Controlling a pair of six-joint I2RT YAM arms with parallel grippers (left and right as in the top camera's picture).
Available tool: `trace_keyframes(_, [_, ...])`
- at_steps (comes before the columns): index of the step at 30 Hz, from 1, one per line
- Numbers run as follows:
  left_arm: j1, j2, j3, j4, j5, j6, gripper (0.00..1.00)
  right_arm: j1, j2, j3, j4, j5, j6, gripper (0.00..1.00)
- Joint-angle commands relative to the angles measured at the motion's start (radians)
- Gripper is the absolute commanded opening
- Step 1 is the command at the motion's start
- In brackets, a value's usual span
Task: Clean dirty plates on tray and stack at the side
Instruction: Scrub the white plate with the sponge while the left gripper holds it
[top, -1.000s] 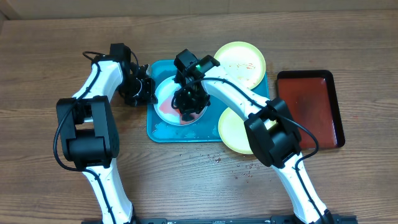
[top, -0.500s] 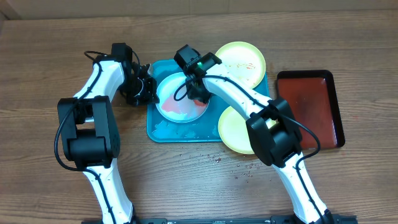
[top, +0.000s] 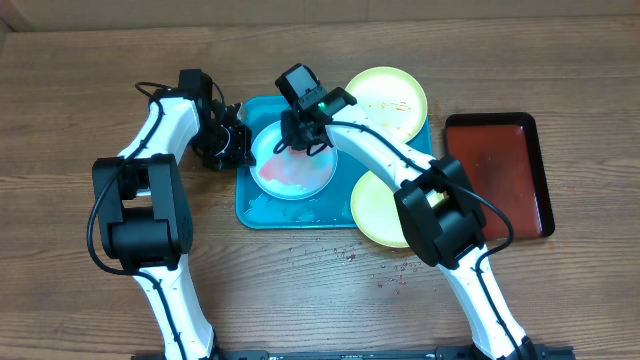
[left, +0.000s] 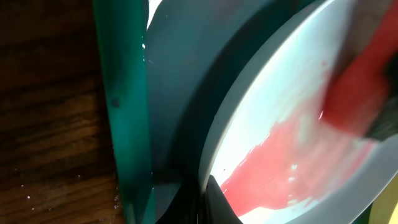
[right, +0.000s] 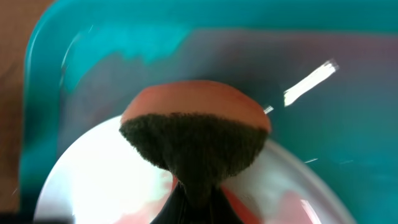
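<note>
We list one white plate (top: 290, 172), smeared red, in the turquoise tray (top: 262, 207). We list two yellow-green plates overlapping its right rim: far plate (top: 392, 98) and near plate (top: 374, 212).

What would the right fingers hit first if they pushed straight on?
Probably the sponge they grip would press the rim of the white plate, perhaps the tray just beyond; depth is unclear.

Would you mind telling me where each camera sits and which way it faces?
Overhead: above the table, facing down at left arm, right arm, blue tray, white plate.
Left wrist: beside tray rim, facing white plate; left end effector barely visible.
Right wrist: facing down past right end effector pinching a sponge.
Both wrists share the white plate.
</note>
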Motion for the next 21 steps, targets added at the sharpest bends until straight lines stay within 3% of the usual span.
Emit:
trace_keyframes(1, [0.0,0.009,0.0,0.001,0.01,0.005,0.04,0.005,0.014,-0.038,0.0,-0.153,0.008,0.04])
trace_keyframes(11, [0.0,0.009,0.0,0.008,0.012,0.005,0.04,0.0,0.013,-0.043,-0.129,-0.434,-0.174,0.04])
trace_keyframes(15, [0.0,0.009,0.0,0.008,0.012,0.005,0.04,-0.029,0.013,-0.029,-0.262,-0.399,-0.237,0.04])
trace_keyframes(21, [0.0,0.009,0.0,0.008,0.012,0.005,0.04,-0.093,0.013,-0.011,-0.355,-0.165,-0.174,0.04])
